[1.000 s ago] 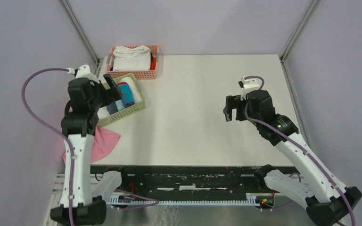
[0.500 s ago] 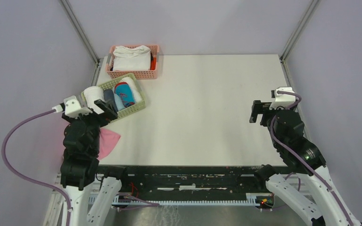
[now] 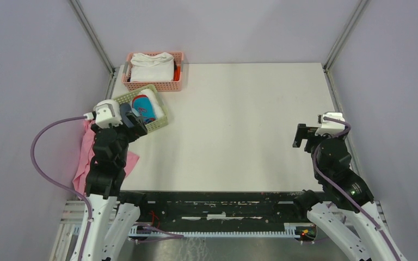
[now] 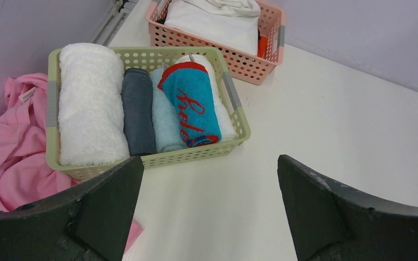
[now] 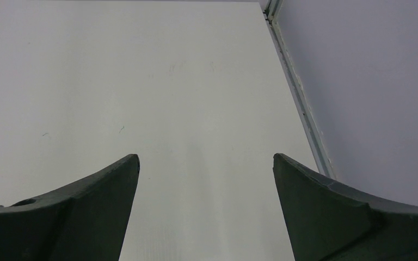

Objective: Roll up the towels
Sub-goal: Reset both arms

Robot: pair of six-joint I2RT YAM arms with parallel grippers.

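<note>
Both arms are held above the desk (image 3: 239,119), left gripper (image 4: 209,160) and right gripper (image 5: 207,157) spread wide and empty, leaving the towels (image 4: 90,103) rolled in the green basket (image 4: 229,92) (near the far-left corner), so the rolling looks largely done.

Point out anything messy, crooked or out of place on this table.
The pink cloth lies crumpled left of the green basket, seemingly spilling over the table edge. The green basket sits at an angle, unlike the pink basket, which is square to the back edge. The rolled towels look tidy.
</note>
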